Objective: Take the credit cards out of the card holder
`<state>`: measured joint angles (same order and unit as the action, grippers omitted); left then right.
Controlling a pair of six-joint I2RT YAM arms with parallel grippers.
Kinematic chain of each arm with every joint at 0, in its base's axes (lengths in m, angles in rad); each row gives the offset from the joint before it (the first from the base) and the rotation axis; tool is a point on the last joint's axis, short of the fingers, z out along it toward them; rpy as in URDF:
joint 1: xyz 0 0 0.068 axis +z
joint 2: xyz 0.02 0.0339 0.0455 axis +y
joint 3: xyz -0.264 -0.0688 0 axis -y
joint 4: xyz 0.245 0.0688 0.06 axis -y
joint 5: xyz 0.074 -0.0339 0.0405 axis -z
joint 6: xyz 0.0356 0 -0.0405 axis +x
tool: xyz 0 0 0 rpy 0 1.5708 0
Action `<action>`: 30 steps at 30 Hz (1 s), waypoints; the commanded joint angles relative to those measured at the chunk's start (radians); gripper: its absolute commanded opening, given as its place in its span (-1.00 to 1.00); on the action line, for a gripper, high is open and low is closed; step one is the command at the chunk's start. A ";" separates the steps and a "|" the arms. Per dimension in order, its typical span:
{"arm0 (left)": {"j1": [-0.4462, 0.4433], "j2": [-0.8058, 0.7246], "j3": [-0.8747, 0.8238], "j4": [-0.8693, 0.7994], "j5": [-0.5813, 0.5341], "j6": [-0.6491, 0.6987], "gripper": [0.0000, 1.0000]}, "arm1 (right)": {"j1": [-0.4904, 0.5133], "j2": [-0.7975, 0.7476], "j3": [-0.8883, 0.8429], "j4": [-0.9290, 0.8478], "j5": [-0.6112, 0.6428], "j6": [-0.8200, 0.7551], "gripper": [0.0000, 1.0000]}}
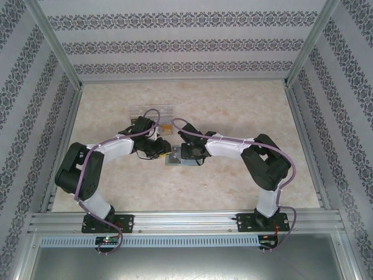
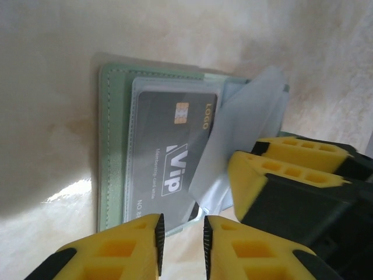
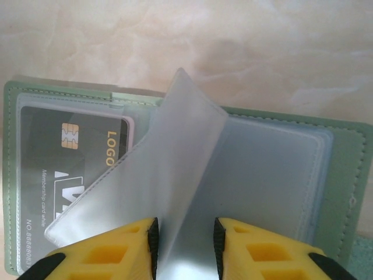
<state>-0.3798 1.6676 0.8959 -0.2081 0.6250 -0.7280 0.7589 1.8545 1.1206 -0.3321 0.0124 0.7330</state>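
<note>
Card holder (image 3: 344, 175) lies open, and an orange card is already out.
Black card (image 2: 169, 151) sits in its pocket; right jaws narrow around a clear flap (image 3: 186, 146), left jaws narrow too; can't tell if either grips.

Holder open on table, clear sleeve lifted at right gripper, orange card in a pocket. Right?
No: the card is black, not orange, per the right wrist view. The holder is open on the table, with the sleeve lifted at the right gripper: correct.
</note>
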 commanded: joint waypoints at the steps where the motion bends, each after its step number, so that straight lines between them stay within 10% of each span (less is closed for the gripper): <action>1: -0.022 0.031 0.007 0.050 0.012 -0.032 -0.49 | -0.015 -0.031 -0.045 -0.024 0.007 0.041 -0.38; 30: -0.170 0.231 0.244 -0.031 0.036 0.063 -0.40 | -0.080 -0.424 -0.298 0.192 0.049 0.138 -0.13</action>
<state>-0.5442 1.8835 1.1221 -0.1955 0.6880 -0.7006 0.6895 1.4532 0.8444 -0.1650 0.0471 0.8471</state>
